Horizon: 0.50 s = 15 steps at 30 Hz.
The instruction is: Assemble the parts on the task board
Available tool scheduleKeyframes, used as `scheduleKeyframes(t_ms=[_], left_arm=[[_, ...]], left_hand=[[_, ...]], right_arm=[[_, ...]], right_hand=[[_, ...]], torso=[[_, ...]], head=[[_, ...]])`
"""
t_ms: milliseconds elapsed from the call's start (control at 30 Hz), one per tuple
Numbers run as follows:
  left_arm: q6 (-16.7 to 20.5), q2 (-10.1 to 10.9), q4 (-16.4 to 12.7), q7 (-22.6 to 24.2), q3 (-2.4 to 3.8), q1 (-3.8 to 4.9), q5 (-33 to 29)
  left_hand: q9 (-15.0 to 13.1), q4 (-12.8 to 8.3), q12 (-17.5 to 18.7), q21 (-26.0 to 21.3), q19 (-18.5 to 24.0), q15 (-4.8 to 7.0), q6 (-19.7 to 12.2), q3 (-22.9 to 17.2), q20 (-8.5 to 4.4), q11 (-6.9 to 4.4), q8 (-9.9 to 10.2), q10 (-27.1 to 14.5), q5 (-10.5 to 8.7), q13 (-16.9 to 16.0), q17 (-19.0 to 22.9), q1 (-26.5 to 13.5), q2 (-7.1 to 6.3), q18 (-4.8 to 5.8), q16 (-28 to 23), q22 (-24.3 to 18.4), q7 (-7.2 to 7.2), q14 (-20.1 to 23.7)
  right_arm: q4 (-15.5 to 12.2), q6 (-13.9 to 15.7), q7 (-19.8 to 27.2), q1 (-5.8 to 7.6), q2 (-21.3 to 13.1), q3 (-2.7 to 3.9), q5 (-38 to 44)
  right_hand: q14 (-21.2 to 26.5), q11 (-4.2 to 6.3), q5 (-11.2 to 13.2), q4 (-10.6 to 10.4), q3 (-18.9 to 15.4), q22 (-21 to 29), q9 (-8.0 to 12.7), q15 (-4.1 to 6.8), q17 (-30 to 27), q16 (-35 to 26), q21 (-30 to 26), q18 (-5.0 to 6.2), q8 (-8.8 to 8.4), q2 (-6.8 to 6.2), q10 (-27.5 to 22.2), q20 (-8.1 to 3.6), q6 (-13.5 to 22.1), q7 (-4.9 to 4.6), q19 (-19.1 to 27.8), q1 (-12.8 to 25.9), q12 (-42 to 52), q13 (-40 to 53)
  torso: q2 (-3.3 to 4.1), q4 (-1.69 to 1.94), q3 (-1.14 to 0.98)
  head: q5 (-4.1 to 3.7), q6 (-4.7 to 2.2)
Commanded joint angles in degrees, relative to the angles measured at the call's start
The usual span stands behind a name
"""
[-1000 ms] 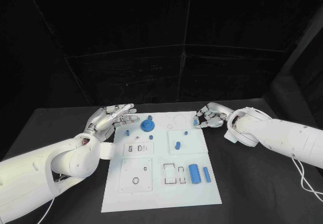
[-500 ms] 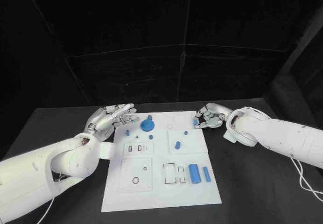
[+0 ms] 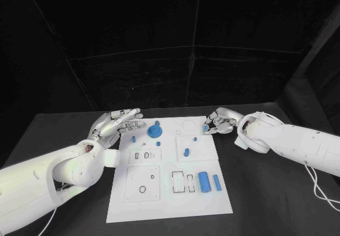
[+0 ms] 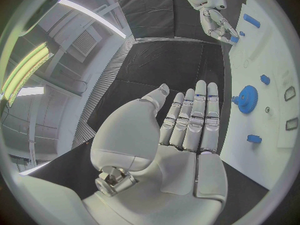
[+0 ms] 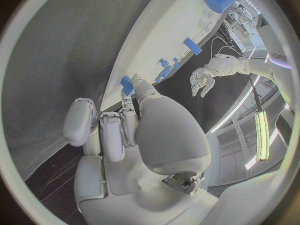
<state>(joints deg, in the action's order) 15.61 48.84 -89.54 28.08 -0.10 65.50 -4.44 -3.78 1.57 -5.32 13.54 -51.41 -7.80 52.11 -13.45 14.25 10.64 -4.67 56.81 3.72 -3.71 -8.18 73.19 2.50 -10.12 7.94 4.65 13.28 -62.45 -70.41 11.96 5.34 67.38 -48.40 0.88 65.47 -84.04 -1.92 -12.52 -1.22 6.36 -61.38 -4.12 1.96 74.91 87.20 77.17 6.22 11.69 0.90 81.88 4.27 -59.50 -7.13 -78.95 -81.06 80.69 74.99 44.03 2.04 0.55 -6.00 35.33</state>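
Little is changing since the earlier pictures: both hands are keeping their places at the far corners of the task board (image 3: 170,196), the right fingers shifting only slightly. Lying flat mid-table, the task board is carrying a blue gear (image 3: 155,131) near its far edge, a small blue peg (image 3: 187,152) nearer its middle, and a blue cylinder (image 3: 204,182) lying beside a thin blue bar (image 3: 217,182) toward its near right side. At the board's far right corner the right hand (image 3: 219,123) is pinching a small blue part (image 5: 127,84) between its fingertips. Beyond the board's far left corner the left hand (image 3: 113,125) is hovering, fingers straight and close together, palm holding nothing.
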Motion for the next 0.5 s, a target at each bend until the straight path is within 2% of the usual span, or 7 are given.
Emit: scheduleKeyframes(t_ms=[33,167,233,300,333,433,500], left_arm=[[-0.8,0.0,-0.1,0.1,0.02,0.06,0.1],[-0.7,0.1,-0.2,0.0,0.02,0.06,0.1],[-0.6,0.3,-0.4,0.0,0.02,0.07,0.1],[-0.6,0.4,-0.6,0.0,0.02,0.07,0.1],[-0.6,0.4,-0.6,0.0,0.02,0.07,0.1],[-0.5,0.3,-0.5,0.0,0.02,0.08,0.1],[-0.4,0.2,-0.5,0.0,0.02,0.08,0.1]], left_hand=[[0.0,-0.2,0.2,-0.4,-0.5,0.03,0.2,-0.6,-0.06,0.03,0.4,0.5,0.24,0.1,-0.1,0.2,0.06,-0.44,-0.4,-0.1,0.58,-0.5],[0.0,-0.2,0.2,-0.4,-0.5,0.03,0.2,-0.6,-0.06,0.03,0.4,0.5,0.24,0.1,-0.1,0.2,0.06,-0.44,-0.4,-0.1,0.58,-0.5],[0.0,-0.2,0.2,-0.4,-0.5,0.03,0.2,-0.6,-0.06,0.03,0.4,0.5,0.24,0.1,-0.1,0.2,0.06,-0.44,-0.4,-0.1,0.58,-0.5],[0.0,-0.2,0.2,-0.4,-0.5,0.03,0.2,-0.6,-0.06,0.03,0.4,0.5,0.24,0.1,-0.1,0.2,0.06,-0.44,-0.4,-0.1,0.58,-0.5],[0.0,-0.2,0.2,-0.4,-0.5,0.03,0.2,-0.6,-0.06,0.03,0.4,0.5,0.24,0.1,-0.1,0.2,0.06,-0.44,-0.4,-0.1,0.58,-0.5],[0.0,-0.2,0.2,-0.4,-0.5,0.03,0.2,-0.6,-0.06,0.03,0.4,0.5,0.24,0.1,-0.1,0.2,0.06,-0.44,-0.4,-0.1,0.58,-0.5],[0.0,-0.2,0.3,-0.4,-0.5,0.03,0.2,-0.7,-0.06,0.03,0.4,0.5,0.24,0.1,-0.1,0.2,0.02,-0.44,-0.4,-0.1,0.58,-0.5]], right_arm=[[-0.3,2.8,1.3,0.07,0.0,0.03,-0.5],[-1.4,4.8,1.2,0.1,-0.6,0.04,-1.4],[-2.8,5.4,0.6,0.14,-1.2,0.05,-1.6],[-5.0,6.3,-0.9,0.29,-2.0,0.07,-1.3],[-5.8,6.7,-1.9,0.36,-2.1,0.07,-0.9],[-8.3,7.9,-5.2,0.78,-2.1,0.09,1.0],[-11.2,8.5,-8.8,1.14,-1.7,0.09,3.0]], right_hand=[[-4.4,0.5,0.1,0.2,0.8,-0.1,-0.4,0.59,7.1,0.0,0.3,-0.86,0.54,1.52,0.2,-0.57,-1.7,1.04,0.0,-0.4,0.3,2.7],[-4.4,0.64,0.1,0.6,1.8,-0.2,-0.2,0.78,7.1,0.0,0.3,-0.88,0.39,1.89,0.2,-0.83,-1.8,1.13,0.0,-0.7,0.3,2.7],[-4.4,0.66,0.0,0.9,2.3,-0.1,-0.2,0.82,7.2,0.0,0.3,-0.89,0.35,1.93,0.2,-0.9,-1.8,1.14,0.0,-0.8,0.2,2.7],[-4.4,0.66,0.0,1.0,2.4,-0.1,-0.2,0.83,7.1,0.0,0.2,-0.88,0.33,1.89,0.2,-0.92,-1.8,1.12,0.0,-0.8,0.2,2.6],[-4.4,0.66,0.0,1.0,2.4,-0.1,-0.2,0.83,7.1,0.0,0.2,-0.88,0.32,1.87,0.1,-0.92,-1.8,1.12,0.0,-0.8,0.2,2.6],[-4.3,0.64,0.3,1.3,3.1,0.0,-0.1,0.83,6.9,-0.1,0.2,-0.87,0.23,1.91,-0.1,-0.98,-1.9,1.08,0.0,-0.8,-0.2,2.3],[-4.3,0.59,1.2,1.4,4.0,0.1,0.0,0.81,6.8,-0.2,0.1,-0.87,0.01,1.77,-0.3,-0.98,-1.8,1.02,0.1,-0.4,-0.5,2.0]], torso=[[0.01,-0.03,-0.04],[-0.05,-0.12,-0.08],[-0.13,-0.14,0.03],[-0.15,-0.01,0.31],[-0.18,0.0,0.37],[-0.56,-0.11,0.51],[-0.71,-0.09,0.55]], head=[[0.0,-0.01],[0.25,-0.18],[0.24,-0.1],[-0.2,-0.27],[-0.23,-0.33],[0.06,-0.18],[0.51,-0.19]])
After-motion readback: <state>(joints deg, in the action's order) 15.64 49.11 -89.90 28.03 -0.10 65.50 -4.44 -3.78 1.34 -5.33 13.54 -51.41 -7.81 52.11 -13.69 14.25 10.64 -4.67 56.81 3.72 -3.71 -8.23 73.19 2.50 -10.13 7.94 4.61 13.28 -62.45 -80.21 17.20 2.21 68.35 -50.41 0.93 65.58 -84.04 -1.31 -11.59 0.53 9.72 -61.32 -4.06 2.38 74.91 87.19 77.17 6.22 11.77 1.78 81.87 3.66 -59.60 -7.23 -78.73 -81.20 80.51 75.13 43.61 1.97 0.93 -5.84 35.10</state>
